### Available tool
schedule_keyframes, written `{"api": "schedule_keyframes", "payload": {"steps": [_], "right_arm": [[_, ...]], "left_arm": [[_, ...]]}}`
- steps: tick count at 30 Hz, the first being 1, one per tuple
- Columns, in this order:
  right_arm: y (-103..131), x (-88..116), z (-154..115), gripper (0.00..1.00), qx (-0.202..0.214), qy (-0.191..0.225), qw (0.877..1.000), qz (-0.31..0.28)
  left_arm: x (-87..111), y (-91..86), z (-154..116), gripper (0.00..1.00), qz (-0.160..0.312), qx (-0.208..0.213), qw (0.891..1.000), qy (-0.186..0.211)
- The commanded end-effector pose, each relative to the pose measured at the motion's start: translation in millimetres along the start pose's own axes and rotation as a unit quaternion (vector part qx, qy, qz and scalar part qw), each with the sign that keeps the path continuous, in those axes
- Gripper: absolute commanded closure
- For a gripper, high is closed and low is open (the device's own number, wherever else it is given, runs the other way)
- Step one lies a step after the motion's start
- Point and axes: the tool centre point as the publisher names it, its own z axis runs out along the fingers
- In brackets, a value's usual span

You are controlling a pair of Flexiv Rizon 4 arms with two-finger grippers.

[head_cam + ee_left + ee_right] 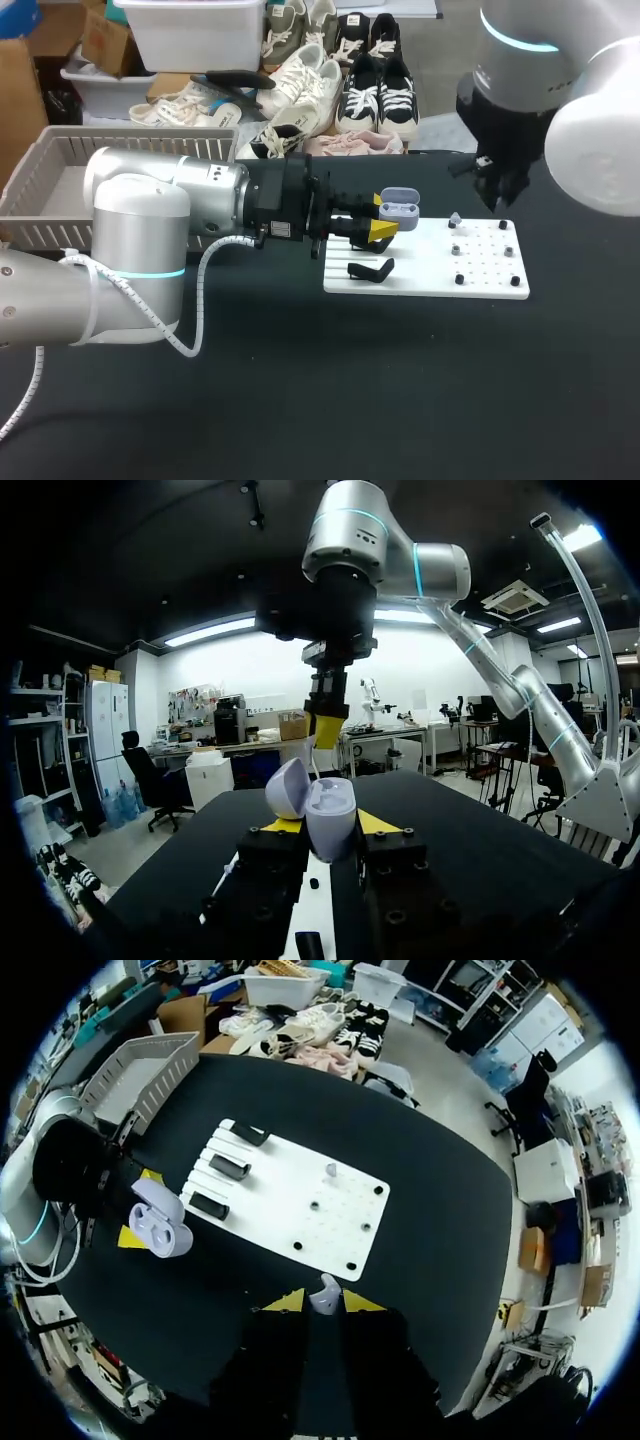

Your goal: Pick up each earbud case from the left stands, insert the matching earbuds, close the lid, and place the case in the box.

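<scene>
Left hand (pixel 328 825) snug around open lilac case (pixel 318 805); right hand (pixel 323 1301) likewise around earbud (pixel 323 1293).

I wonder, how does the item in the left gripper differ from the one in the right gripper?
The left gripper holds an earbud case, lid open; the right gripper holds a single earbud. The case is much larger than the earbud. Both are pale lavender.

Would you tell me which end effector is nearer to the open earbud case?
Left. The left end effector grips the earbud case; the right end effector, holding an earbud, hangs apart from it by the white board.
</scene>
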Motion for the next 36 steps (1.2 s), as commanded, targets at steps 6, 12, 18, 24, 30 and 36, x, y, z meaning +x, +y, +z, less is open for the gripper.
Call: {"api": "schedule_keyframes", "payload": {"steps": [6, 12, 18, 24, 30, 36], "right_arm": [[-5.0, -0.3, 5.6, 1.0, 0.06, 0.044, 0.976, 0.202], [-6.5, 9.5, 11.2, 1.0, 0.075, 0.072, 0.96, 0.259], [-2.5, 15.7, 14.7, 1.0, 0.066, 0.076, 0.958, 0.269], [-2.5, 15.7, 14.7, 1.0, 0.066, 0.076, 0.958, 0.269], [-2.5, 15.7, 14.7, 1.0, 0.066, 0.076, 0.958, 0.269], [0.4, 14.7, 14.5, 1.0, 0.057, 0.078, 0.954, 0.282]], "left_arm": [[0.5, 1.0, 0.2, 1.0, 0.0, 0.001, 1.0, 0.0], [0.5, 1.0, 0.2, 1.0, 0.0, 0.001, 1.0, 0.0], [0.5, 1.0, 0.2, 1.0, 0.0, 0.001, 1.0, 0.0], [0.5, 1.0, 0.2, 1.0, 0.0, 0.001, 1.0, 0.0], [0.5, 1.0, 0.2, 1.0, 0.0, 0.001, 1.0, 0.0], [0.5, 1.0, 0.2, 1.0, 0.0, 0.001, 1.0, 0.0]]}}
